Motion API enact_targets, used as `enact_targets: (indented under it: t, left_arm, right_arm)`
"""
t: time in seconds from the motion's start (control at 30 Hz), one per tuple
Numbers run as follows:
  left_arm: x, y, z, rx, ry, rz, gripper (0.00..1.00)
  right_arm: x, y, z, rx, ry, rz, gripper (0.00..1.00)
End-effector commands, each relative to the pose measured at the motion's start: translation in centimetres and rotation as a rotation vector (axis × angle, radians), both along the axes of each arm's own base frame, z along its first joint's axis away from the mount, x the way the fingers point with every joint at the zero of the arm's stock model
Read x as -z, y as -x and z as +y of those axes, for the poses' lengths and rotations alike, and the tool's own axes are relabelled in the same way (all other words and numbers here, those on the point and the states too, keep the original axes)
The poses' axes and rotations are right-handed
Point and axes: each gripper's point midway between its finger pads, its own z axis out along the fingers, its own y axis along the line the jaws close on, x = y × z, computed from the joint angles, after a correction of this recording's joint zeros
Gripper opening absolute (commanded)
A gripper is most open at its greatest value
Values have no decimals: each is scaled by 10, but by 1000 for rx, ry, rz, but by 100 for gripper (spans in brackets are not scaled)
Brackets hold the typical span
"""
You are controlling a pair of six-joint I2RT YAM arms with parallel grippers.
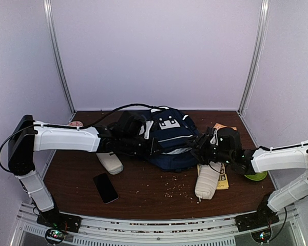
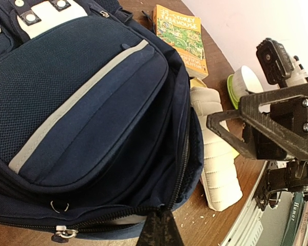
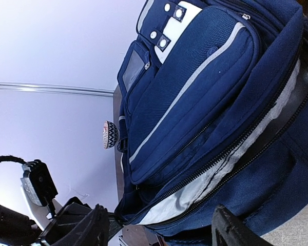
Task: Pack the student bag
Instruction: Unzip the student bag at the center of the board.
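Large navy-blue fabric student bag (image 1: 169, 134) with thin white stripes lies mid-desk near the rear edge, zip mouth well open. Right gripper (image 1: 201, 145), jaws spread wide, faces that mouth; left gripper (image 1: 150, 147) meets the side toward the desk's left edge (grip unclear). Risk: slack fabric sagging shut would snag the beige quilted pouch (image 1: 207, 182) nearby.

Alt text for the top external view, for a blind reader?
A navy-blue student bag lies mid-table, with the left gripper and right gripper reaching its front edge from either side. A black phone and a beige pouch lie nearer the camera on the brown table.
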Motion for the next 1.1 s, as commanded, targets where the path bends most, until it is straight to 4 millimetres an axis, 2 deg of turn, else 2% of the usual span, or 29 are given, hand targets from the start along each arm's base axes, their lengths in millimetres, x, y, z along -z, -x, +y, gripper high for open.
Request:
enact_targets:
  t: [0.0, 0.2, 0.47, 0.57, 0.7, 0.73, 0.77, 0.83, 0.97, 1.07]
  left_arm:
    - [-61, 4, -20, 67, 145, -112, 0]
    - [-61, 11, -23, 96, 144, -120, 0]
    - [-57, 21, -24, 133, 125, -129, 0]
    - [-54, 23, -23, 140, 113, -129, 0]
    - [-50, 22, -19, 129, 82, -131, 0]
    - [-49, 21, -16, 122, 71, -133, 0]
    - [-51, 20, -13, 113, 60, -139, 0]
    - [-52, 19, -6, 96, 34, -150, 8]
    - [-59, 21, 10, 73, -13, -181, 47]
    - [-56, 23, 27, 54, -59, -201, 59]
  right_arm:
    - [-3, -6, 10, -28, 17, -8, 68]
    - [11, -16, 15, -13, 7, 21, 66]
    - [13, -31, 26, -5, -14, 24, 56]
    - [12, -35, 31, -13, -17, 19, 39]
    - [8, -36, 34, -30, -19, 3, 5]
    - [8, -35, 33, -32, -13, 2, 0]
    - [7, -34, 33, -36, -10, -1, 0]
    - [4, -31, 31, -42, -1, -10, 0]
    - [-3, -27, 27, -51, 9, -30, 0]
    - [-5, -23, 26, -56, 0, -36, 0]
